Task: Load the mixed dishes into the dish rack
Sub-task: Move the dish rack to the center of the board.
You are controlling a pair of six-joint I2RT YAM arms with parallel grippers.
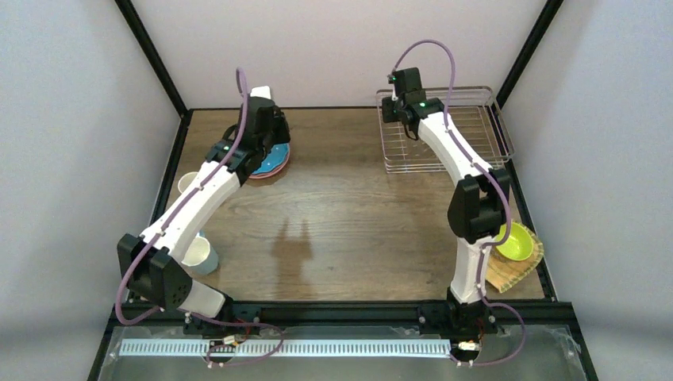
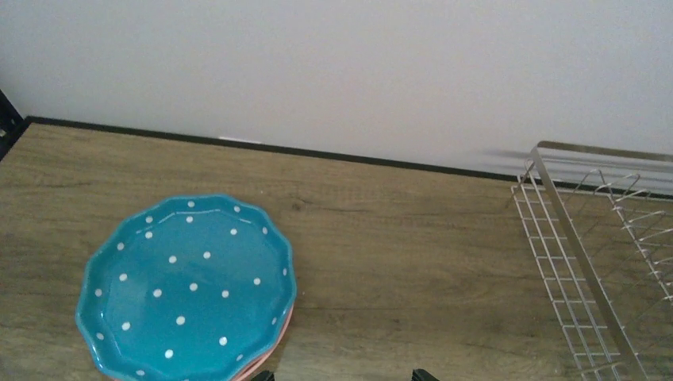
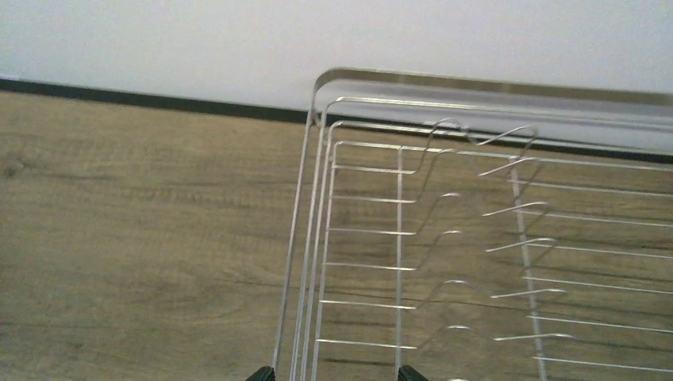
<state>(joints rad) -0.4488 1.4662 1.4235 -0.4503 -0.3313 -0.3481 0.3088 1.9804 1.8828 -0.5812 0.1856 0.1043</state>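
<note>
The dish rack [image 1: 444,131] stands on the worktop [image 1: 349,222], and the right hand [image 3: 333,375] is over the rack's left side. Its fingers are spread apart with nothing gripped. In the right wrist view the rack's left rim wires run down between the two fingertips, and whether either one touches the wire cannot be told. To the left of the rack and well apart from it, the blue dotted plate [image 2: 186,286] lies flat on the pink plate [image 2: 282,329], of which only a thin edge shows. The left hand [image 2: 343,376] hangs above these plates, fingers wide apart and holding nothing. In the left wrist view the blue plate lies ahead and to the left of the fingertips, and the rack's left end ahead and to the right. On the near side of the rack, toward the arm bases, the lime bowl [image 1: 514,240] rests on the woven tan mat [image 1: 520,271]. Farther left of the rack than the plates, and nearer, stand a pale mug [image 1: 188,184] and a light blue mug [image 1: 200,254].
</note>
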